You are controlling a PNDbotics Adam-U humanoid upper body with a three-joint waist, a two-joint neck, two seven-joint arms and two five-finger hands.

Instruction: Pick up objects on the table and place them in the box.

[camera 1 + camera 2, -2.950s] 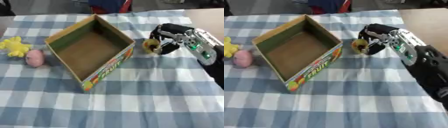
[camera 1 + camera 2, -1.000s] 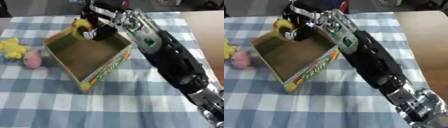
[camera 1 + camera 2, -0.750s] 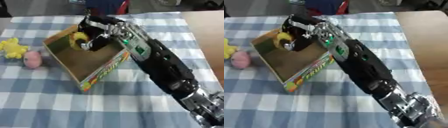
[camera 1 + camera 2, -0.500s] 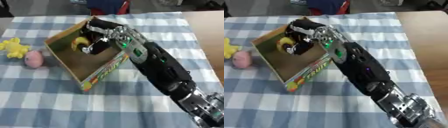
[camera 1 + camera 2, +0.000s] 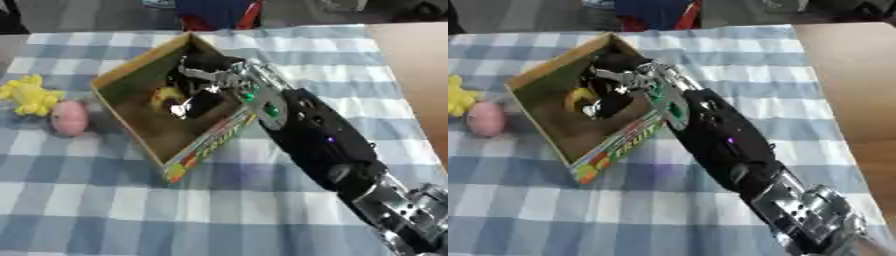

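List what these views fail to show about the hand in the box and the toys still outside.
- Right hand: blur hides whether its fingers grip the yellow object in the box.
- Yellow toy: cut by the right eye view's left edge.
- Pink toy: too blurred to identify.
- Left hand: in neither view.

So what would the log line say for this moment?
right hand: inside box, shut on yellow object | pink toy, yellow toy: on table

The right arm (image 5: 324,145) is a thick black shell with small green and purple lights along it. Near the lower corner it turns to bare silver metal at a joint (image 5: 407,212). The right hand (image 5: 206,82) is black with silver links and bright metal glints.
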